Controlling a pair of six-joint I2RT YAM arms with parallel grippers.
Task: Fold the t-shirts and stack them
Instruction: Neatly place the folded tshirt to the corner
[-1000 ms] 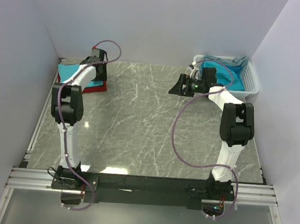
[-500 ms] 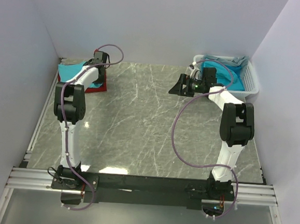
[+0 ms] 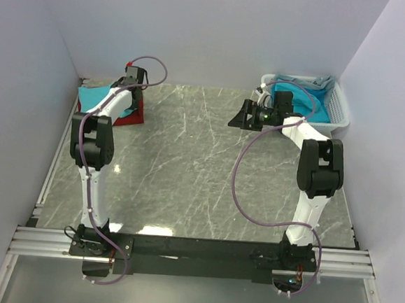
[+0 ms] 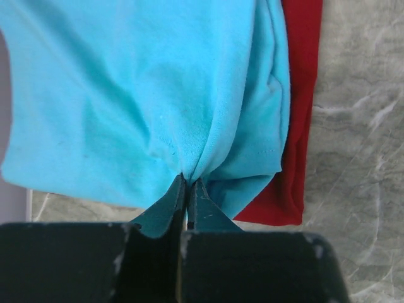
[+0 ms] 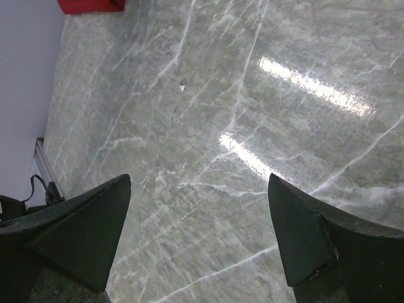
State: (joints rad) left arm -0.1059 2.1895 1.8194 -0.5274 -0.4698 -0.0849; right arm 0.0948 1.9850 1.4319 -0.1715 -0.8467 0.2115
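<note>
In the top camera view, the folded turquoise cloth t-shirt [image 3: 93,98] lies in the far left corner of the grey marbled desk [image 3: 187,171]. It rests on the folded red cloth t-shirt [image 3: 132,118], whose border shows on the side toward the desk's middle. The left gripper [image 3: 128,82] is down on this pile, and the arm hides a part of it. In the far right corner stands the white slatted plastic basket [image 3: 337,118] with crumpled turquoise shirts [image 3: 306,96] inside. The right gripper [image 3: 242,117] hangs over the desk just beside the basket.

In the left wrist view, the left gripper [image 4: 187,184] is fully closed and pinches a small ridge of the turquoise cloth t-shirt [image 4: 126,88] at its near hem. Wrinkles run out from the pinch. The folded red cloth t-shirt [image 4: 302,95] shows as a strip on the right, and its long edge points straight away from the gripper. The turquoise one spreads mostly across this view, toward the desk's left edge, so I judge that its edges do not yet match the red one. The step seems to be squaring the top shirt on the pile. It is best to pull slowly and low, so that the fold does not open and the red shirt does not slide.

In the right wrist view, the right gripper [image 5: 199,189] stands wide open and empty, with only bare desk between its jaws.
</note>
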